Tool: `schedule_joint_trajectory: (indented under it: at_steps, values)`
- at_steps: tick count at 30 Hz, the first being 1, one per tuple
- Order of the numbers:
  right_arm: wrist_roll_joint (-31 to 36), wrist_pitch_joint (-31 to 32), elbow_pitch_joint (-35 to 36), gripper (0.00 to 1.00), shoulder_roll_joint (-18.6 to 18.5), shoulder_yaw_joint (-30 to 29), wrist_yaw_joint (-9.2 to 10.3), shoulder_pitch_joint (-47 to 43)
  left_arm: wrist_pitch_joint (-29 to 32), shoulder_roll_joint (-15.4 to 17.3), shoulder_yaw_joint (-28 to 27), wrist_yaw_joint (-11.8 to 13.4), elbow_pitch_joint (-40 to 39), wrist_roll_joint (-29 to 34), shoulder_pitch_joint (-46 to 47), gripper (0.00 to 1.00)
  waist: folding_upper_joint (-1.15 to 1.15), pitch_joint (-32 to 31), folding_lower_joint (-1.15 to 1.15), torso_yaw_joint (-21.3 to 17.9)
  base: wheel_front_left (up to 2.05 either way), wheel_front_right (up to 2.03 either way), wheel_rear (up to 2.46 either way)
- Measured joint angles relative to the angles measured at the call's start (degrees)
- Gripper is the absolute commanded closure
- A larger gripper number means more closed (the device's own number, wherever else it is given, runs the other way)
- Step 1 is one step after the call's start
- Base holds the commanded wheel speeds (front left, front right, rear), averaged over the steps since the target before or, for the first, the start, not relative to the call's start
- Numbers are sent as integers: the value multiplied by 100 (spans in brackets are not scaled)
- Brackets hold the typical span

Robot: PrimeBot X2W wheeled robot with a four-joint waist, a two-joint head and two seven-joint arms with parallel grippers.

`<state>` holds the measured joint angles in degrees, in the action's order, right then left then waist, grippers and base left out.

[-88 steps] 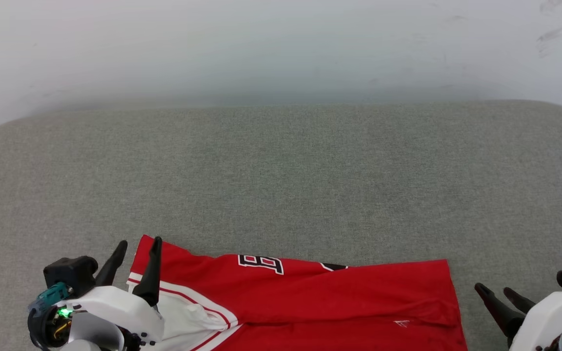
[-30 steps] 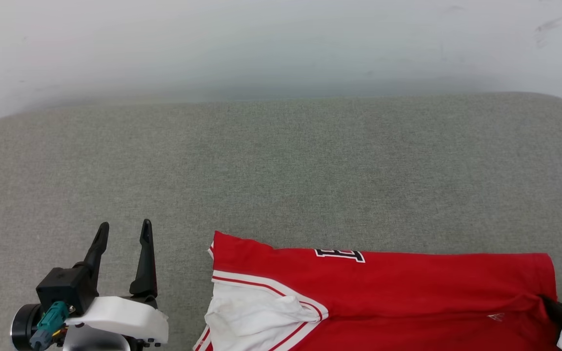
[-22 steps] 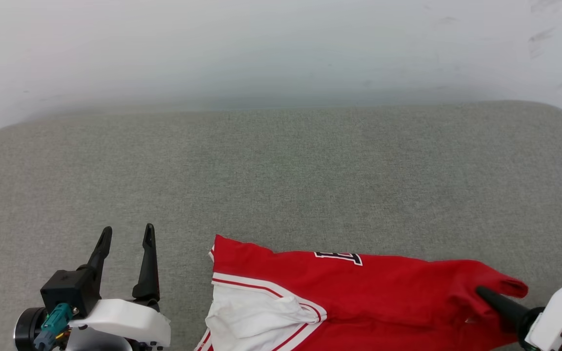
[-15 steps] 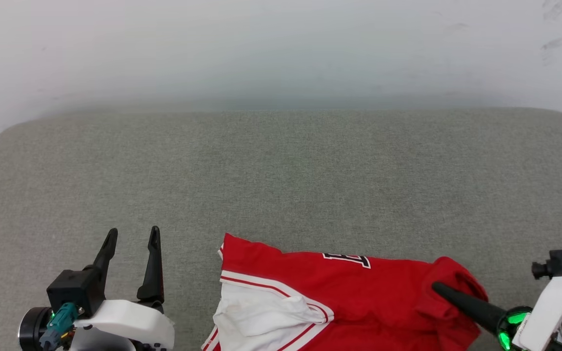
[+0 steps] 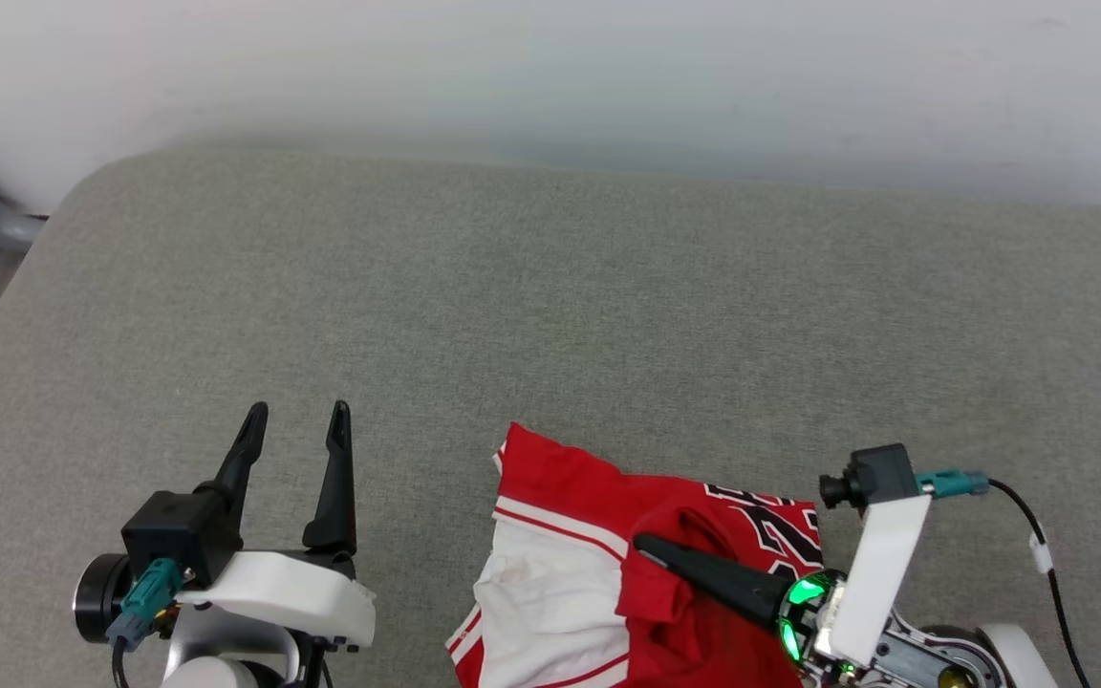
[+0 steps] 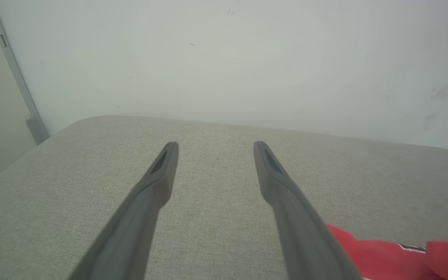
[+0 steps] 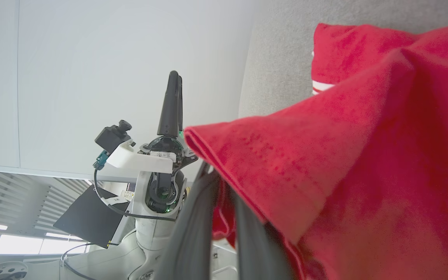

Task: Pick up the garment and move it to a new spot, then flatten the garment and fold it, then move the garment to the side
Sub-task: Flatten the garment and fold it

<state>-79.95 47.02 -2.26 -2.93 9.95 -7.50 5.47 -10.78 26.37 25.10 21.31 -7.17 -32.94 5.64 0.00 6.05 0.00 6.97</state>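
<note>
The left gripper (image 5: 300, 413) is hovering over the grey cushion (image 5: 550, 287) with its fingers spread wide, while to its right the garment (image 5: 555, 478) is lying bunched on the cushion, one red fold being pinched and lifted by the right gripper (image 5: 651, 547).

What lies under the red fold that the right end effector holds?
The fold, pinched by the shut right end effector, overlaps the white sleeve and chest lettering of the garment, both partly showing. Whatever else lies beneath is covered.
</note>
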Motion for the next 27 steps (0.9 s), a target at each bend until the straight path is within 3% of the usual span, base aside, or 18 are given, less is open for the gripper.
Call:
schedule_joint_trajectory:
  at_steps: [5, 14, 15, 16, 17, 22, 27]
  values:
    - [33, -287, -255, 100, 4, 581, 0, 340, -109, -153, 44, -81, 81, 11, 237, 0, 0, 262, 0, 216, 0, 0, 0]
    - [289, -864, -791, 100, 2, 1073, 0, 607, -303, -383, 21, -221, 367, 44, 504, 0, 0, 647, 1, 457, 0, 0, 0]
    - [280, -903, -835, 92, 0, 1111, 0, 619, -315, -402, 13, -243, 390, 44, 512, 0, 0, 663, 0, 457, 0, 0, 0]
    - [280, -971, -878, 61, 2, 1144, 0, 630, -335, -425, 9, -254, 419, 44, 512, 0, 0, 671, 1, 449, 0, 0, 0]
    - [286, -1012, -916, 0, 2, 1184, 0, 638, -339, -447, -1, -266, 445, 45, 512, 0, 0, 678, 0, 437, 0, 0, 0]
    - [319, -1233, -987, 0, 1, 1334, 0, 774, -379, -493, -40, -350, 559, 70, 525, 0, 0, 654, 0, 367, 0, 0, 0]
    - [512, -1486, -595, 0, -137, 1573, 0, 891, -396, -494, -78, -386, 652, 94, 533, 0, 0, 523, 0, 298, 0, 0, 0]
